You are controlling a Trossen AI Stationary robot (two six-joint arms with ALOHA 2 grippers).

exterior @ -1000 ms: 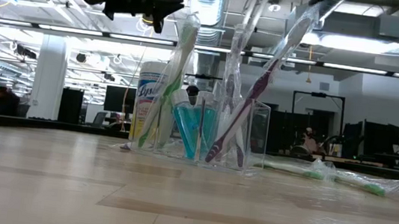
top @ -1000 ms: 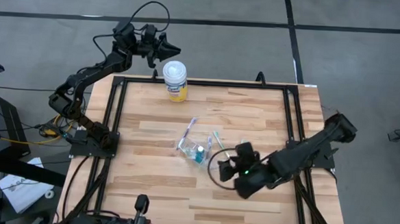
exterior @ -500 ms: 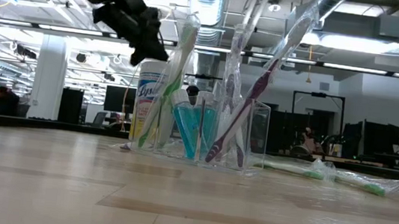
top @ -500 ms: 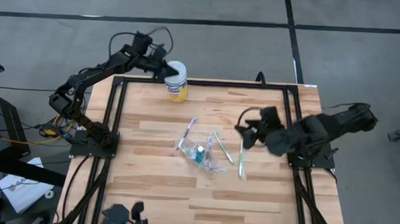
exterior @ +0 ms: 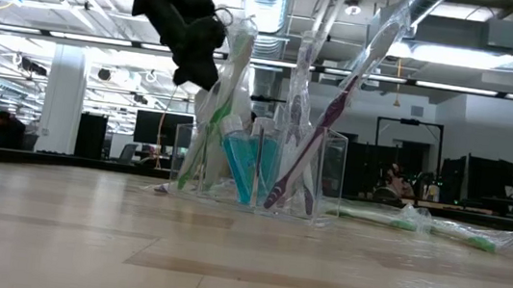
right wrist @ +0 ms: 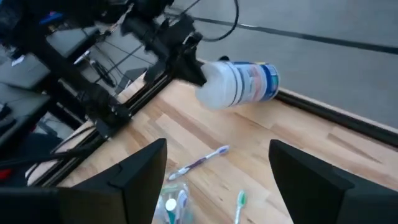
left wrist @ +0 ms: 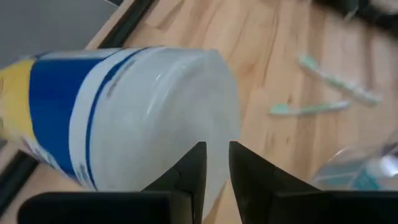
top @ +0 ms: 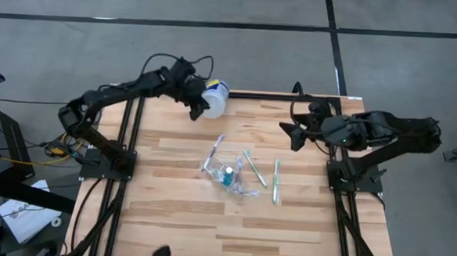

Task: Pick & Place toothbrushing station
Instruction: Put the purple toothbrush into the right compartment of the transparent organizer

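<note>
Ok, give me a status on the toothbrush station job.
Done: the clear cup stands mid-table with brushes and blue tubes in it.
In hand: nothing from the set. The left hand is slightly open and pressed against a wipes canister lying on its side at the far edge. The right hand is open and empty.
Left: two green toothbrushes and a purple toothbrush lie loose beside the cup.

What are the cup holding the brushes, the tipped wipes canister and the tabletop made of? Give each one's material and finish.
Cup: looks like clear, glossy plastic, since the brushes show through its walls.
Wipes canister: seemingly smooth white plastic under a printed blue and yellow label.
Tabletop: pale wooden planks with visible grain and a faint sheen, probably sealed.
</note>
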